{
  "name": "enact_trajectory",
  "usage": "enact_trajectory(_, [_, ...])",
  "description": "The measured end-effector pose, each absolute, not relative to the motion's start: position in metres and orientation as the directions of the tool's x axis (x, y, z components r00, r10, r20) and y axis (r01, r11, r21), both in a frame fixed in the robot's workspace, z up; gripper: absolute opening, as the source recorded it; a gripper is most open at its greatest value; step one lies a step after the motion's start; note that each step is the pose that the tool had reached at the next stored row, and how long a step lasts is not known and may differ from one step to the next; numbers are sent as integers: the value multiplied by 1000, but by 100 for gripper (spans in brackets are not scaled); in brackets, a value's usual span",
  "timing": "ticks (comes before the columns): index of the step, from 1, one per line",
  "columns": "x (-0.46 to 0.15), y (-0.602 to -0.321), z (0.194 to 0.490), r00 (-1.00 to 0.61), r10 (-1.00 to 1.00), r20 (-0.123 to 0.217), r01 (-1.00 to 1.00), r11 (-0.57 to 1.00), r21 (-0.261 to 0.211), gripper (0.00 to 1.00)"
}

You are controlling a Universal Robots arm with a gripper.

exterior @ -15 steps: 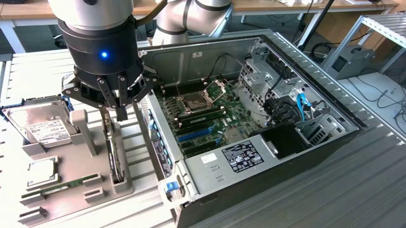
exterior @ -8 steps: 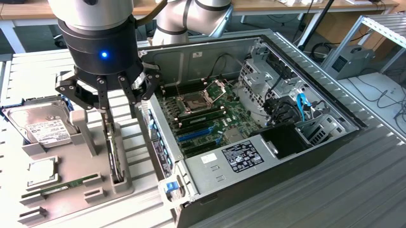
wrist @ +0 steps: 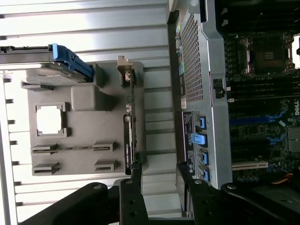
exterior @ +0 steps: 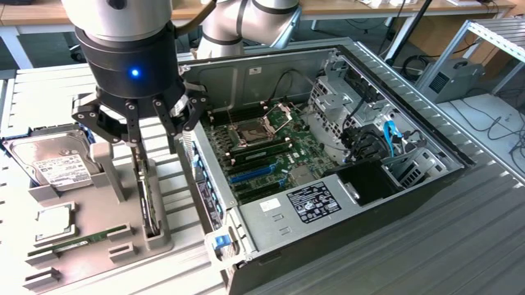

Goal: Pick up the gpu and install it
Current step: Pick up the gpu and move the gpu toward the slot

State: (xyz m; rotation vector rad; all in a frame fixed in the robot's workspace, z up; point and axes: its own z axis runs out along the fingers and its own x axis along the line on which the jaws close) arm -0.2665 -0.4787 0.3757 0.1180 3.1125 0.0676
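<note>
The gpu (exterior: 146, 193) stands on edge in a slot of the grey holder (exterior: 98, 209), showing as a thin dark strip. In the wrist view the gpu (wrist: 131, 136) is edge-on, with its silver bracket (wrist: 123, 65) at the far end. My gripper (exterior: 154, 140) hangs just above the card's upper edge, open, with nothing between its black fingers (exterior: 131, 132). Seen from the wrist, the gripper (wrist: 158, 177) is partly open, one finger (wrist: 132, 187) over the card's near end and the other toward the case.
The open computer case (exterior: 426, 138) lies at the exterior view's right, close beside the holder, with the motherboard (exterior: 271, 153) and blue slots (exterior: 250, 175) exposed. On the holder also rest a hard drive (exterior: 58, 163), a CPU (exterior: 53, 221) and a RAM stick (exterior: 82, 241).
</note>
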Motion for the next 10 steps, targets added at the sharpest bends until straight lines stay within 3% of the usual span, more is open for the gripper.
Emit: enact_trajectory(10, [-267, -479, 372, -997, 76, -24, 75, 996, 44, 42])
